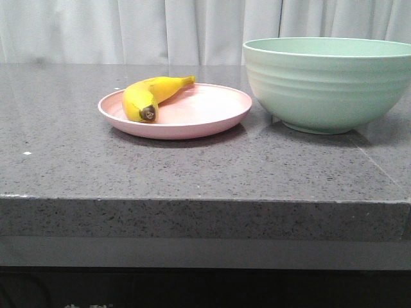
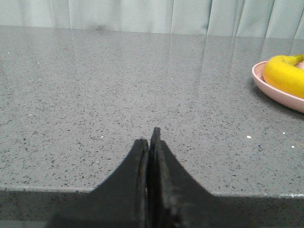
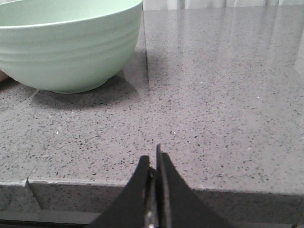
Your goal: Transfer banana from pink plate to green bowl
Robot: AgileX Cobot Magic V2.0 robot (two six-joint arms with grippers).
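surface: grey speckled stone counter [image 1: 192, 173] | on it: pink plate [image 1: 212, 115], green bowl [image 1: 327, 86]

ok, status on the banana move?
Left gripper shut, empty; right gripper shut, empty. Banana on pink plate, untouched. Green bowl beside plate, nothing between.
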